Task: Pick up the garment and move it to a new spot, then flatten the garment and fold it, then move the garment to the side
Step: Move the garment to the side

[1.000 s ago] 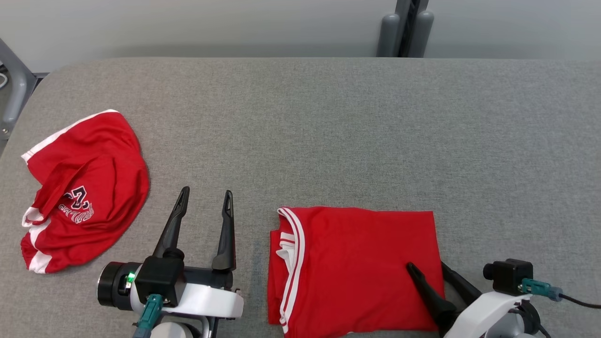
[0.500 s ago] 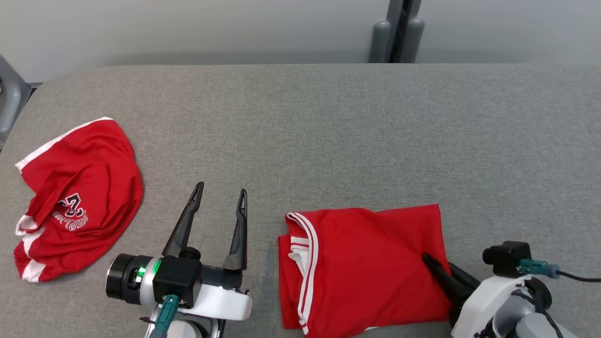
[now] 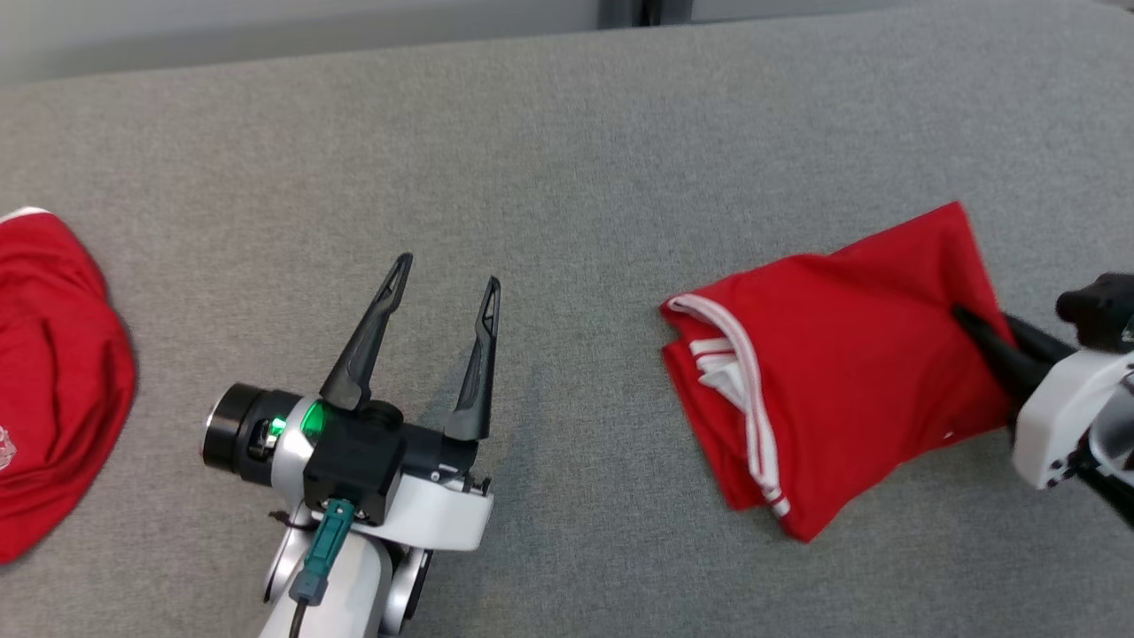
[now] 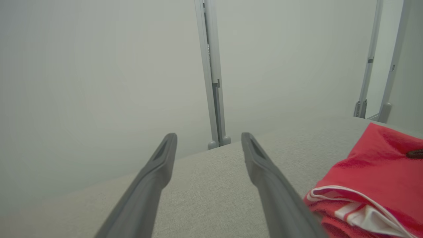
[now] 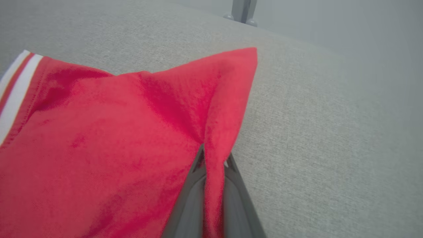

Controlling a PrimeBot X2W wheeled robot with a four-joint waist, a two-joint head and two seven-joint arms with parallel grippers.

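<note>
Right gripper [image 3: 966, 317]: just clamped onto edge of folded garment [image 3: 842, 381], dragging it sideways; final step underway. Left gripper [image 3: 447, 270]: spread, idle.

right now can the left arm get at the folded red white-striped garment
Probably yes: only bare grey fabric tabletop lies between the left gripper, jaws open, and the folded red garment with white stripes; the right gripper pinches its far edge.
</note>
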